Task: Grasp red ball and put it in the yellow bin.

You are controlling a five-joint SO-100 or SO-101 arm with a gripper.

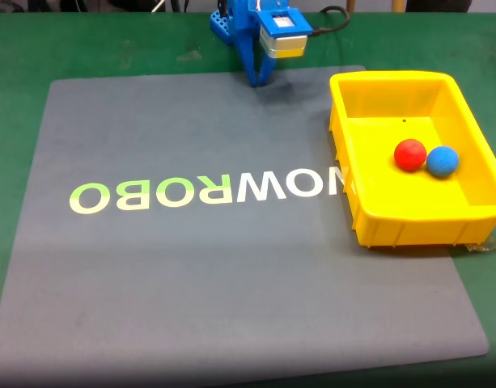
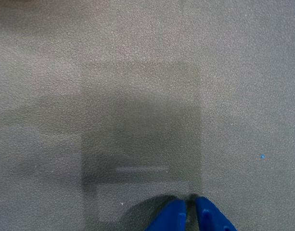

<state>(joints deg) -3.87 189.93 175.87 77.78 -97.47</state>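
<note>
Red ball: lying inside the yellow bin, touching the blue ball. Blue claw: hanging over the grey mat at its far edge, tips pressed together, gripping nothing. Worktop: showing green around the mat.

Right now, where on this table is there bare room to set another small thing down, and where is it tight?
The grey mat is bare below and left of its ROBOWROBO lettering, out to the mat's edges. It is crowded at the right: the yellow bin overlaps the mat's right side and holds the red ball beside the blue ball. The gripper sits at the mat's top edge.
</note>
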